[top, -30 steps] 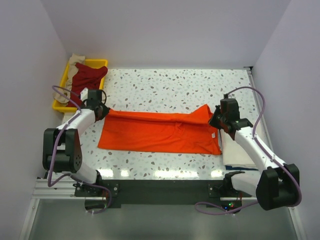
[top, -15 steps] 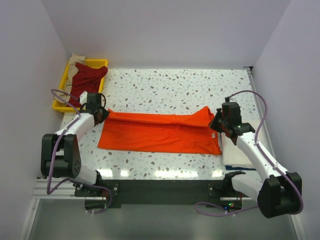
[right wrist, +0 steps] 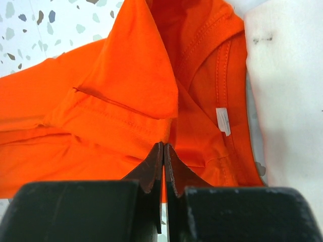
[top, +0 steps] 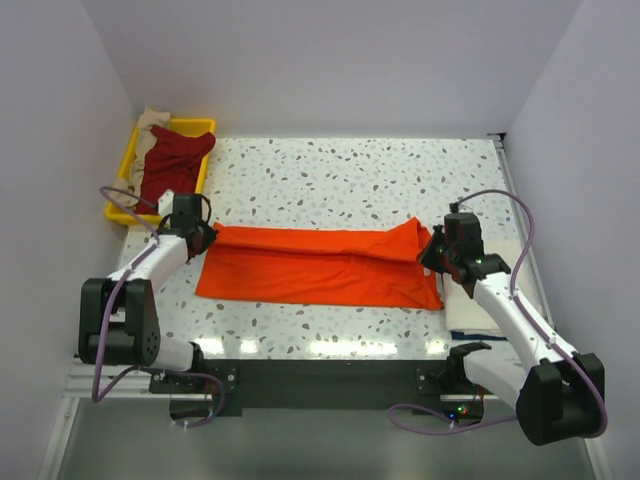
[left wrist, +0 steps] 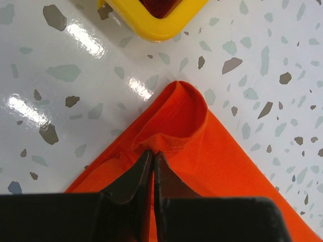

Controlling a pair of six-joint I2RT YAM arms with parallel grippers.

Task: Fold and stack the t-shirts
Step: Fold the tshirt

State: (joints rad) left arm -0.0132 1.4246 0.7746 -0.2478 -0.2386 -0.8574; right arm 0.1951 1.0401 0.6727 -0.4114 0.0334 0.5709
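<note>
Terrazzo table [top: 350, 170] (pale walls [top: 330, 60] around); left fingers [left wrist: 130, 180], right fingers [right wrist: 149, 174] clamped on orange t-shirt [top: 320, 265].

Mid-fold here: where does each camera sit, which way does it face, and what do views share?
Top external: above and behind the bases, looking down at the table; both arms, left hand and right hand show.
Left wrist: looks along the left hand, shut on an orange t-shirt corner; yellow tray beyond.
Right wrist: looks along the right hand, shut on the orange t-shirt near its white tag.
Shared: orange t-shirt in all; yellow tray in top and left wrist.
</note>
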